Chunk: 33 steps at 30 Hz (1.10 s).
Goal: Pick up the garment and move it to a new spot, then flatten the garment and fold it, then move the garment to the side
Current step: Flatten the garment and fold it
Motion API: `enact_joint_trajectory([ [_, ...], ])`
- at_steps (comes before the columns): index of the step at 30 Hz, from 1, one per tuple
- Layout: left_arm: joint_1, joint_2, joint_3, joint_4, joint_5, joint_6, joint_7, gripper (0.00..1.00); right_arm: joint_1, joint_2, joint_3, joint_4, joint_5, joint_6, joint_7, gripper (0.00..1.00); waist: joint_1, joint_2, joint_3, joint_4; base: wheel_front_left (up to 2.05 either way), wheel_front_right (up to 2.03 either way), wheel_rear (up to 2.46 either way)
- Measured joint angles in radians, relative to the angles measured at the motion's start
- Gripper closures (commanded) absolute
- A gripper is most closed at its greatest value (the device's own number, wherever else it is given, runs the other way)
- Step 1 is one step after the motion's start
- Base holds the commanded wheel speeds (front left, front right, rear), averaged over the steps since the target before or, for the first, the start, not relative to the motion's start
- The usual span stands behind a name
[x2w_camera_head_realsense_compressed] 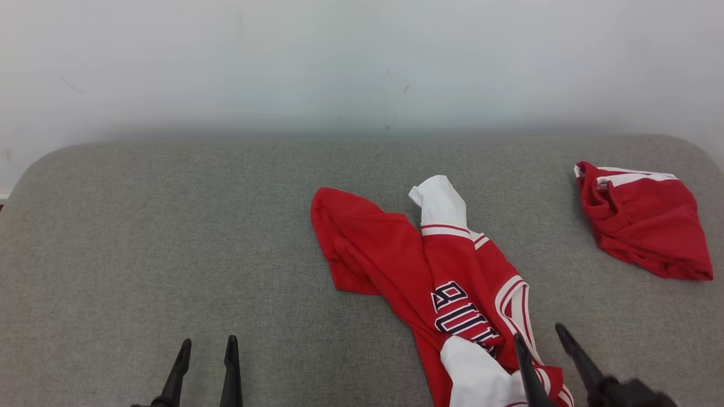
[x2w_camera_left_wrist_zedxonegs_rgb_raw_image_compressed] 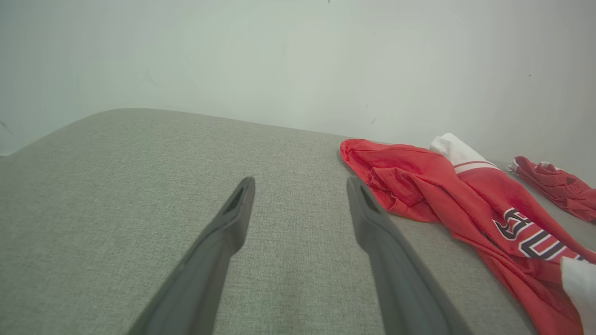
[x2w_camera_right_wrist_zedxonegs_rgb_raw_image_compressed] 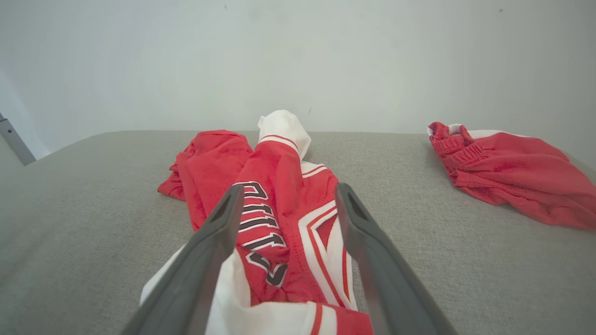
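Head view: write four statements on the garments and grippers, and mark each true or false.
1. The red jersey lies crumpled on the grey padded surface. True.
2. The right gripper is clamped shut on the jersey. False: its jaws stand open at the jersey's near end.
3. The smaller red garment lies apart from the jersey, to its right. True.
4. The left gripper holds the smaller garment. False: it is open over bare padding.

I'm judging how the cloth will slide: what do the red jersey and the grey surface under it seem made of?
Red jersey: thin matte sports knit, probably synthetic; it crumples in soft folds. Grey surface: coarse woven upholstery cloth, matte; weave grain shows, and rounded corners suggest padding.
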<state>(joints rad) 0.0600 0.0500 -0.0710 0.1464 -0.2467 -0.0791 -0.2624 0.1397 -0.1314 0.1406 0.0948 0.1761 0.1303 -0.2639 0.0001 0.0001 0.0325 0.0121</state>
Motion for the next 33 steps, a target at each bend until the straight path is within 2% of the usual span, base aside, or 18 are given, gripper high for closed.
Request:
enact_joint_trajectory([
  [3, -0.002, 0.0, -0.001, 0.001, 0.0, 0.0, 0.0, 0.0, -0.103, -0.04, 0.002, 0.063, -0.014, 0.0, 0.016, 0.0, 0.0, 0.0, 0.003, -0.002, 0.0, 0.0, 0.0],
  [4, -0.007, -0.001, -0.011, 0.002, 0.0, -0.001, 0.0, 0.0, -0.184, -0.063, 0.013, 0.126, -0.023, 0.0, 0.031, 0.0, 0.0, 0.0, 0.004, 0.001, 0.0, 0.0, 0.0],
  [7, -0.018, -0.001, -0.016, 0.005, 0.0, -0.001, 0.0, 0.0, -0.293, -0.074, 0.015, 0.228, -0.033, 0.0, 0.04, 0.0, 0.0, -0.0001, 0.007, 0.013, 0.0, 0.0, 0.0],
  [14, -0.028, -0.001, -0.029, 0.007, 0.0, -0.004, 0.0, 0.0, -0.489, -0.068, -0.022, 0.539, -0.056, 0.0, 0.083, 0.0, 0.0, 0.0, 0.022, 0.052, 0.0, 0.0, 0.0],
  [17, -0.04, 0.0, -0.028, 0.011, 0.0, -0.005, 0.0, 0.0, -0.548, -0.067, -0.037, 0.674, -0.057, 0.0, 0.088, 0.0, 0.0, 0.0, 0.031, 0.07, 0.0, 0.0, 0.0],
  [18, -0.04, 0.0, -0.028, 0.011, 0.0, -0.005, 0.0, 0.0, -0.548, -0.067, -0.037, 0.674, -0.057, 0.0, 0.088, 0.0, 0.0, 0.0, 0.031, 0.07, 0.0, 0.0, 0.0],
  [23, -0.044, 0.0, -0.027, 0.012, 0.0, -0.009, 0.0, 0.0, -0.624, -0.061, -0.067, 0.863, -0.06, 0.0, 0.08, 0.0, 0.0001, 0.0, 0.049, 0.09, 0.0, 0.0, 0.0],
  [24, -0.046, 0.0, -0.028, 0.012, 0.0, -0.009, 0.0, 0.0, -0.651, -0.052, -0.076, 0.937, -0.045, 0.0, 0.098, 0.0, 0.0, 0.0, 0.055, 0.095, 0.0, 0.0, 0.0],
  [28, -0.052, -0.001, -0.031, 0.012, 0.0, -0.009, 0.0, 0.0, -0.683, -0.047, -0.083, 1.011, -0.034, 0.0, 0.101, 0.0, 0.0, 0.0, 0.062, 0.103, 0.0, 0.0, 0.0],
  [29, -0.057, 0.0, -0.031, 0.012, 0.0, -0.009, 0.0, 0.0, -0.697, -0.046, -0.081, 1.035, -0.034, 0.0, 0.107, 0.57, 0.0, 0.0, 0.064, 0.106, 0.0, 0.0, 0.0],
  [30, -0.06, 0.0, -0.032, 0.012, 0.0, -0.009, 0.0, 0.0, -0.708, -0.044, -0.076, 1.052, -0.034, 0.0, 0.106, 1.0, 0.0, -0.0001, 0.066, 0.109, 0.0, 0.0, 0.0],
  [33, -0.061, 0.0, -0.032, 0.013, 0.0, -0.009, 0.0, 0.0, -0.735, -0.044, -0.062, 1.07, -0.033, 0.0, 0.072, 1.0, 0.0, 0.0, 0.072, 0.115, 0.0, 0.0, 0.0],
])
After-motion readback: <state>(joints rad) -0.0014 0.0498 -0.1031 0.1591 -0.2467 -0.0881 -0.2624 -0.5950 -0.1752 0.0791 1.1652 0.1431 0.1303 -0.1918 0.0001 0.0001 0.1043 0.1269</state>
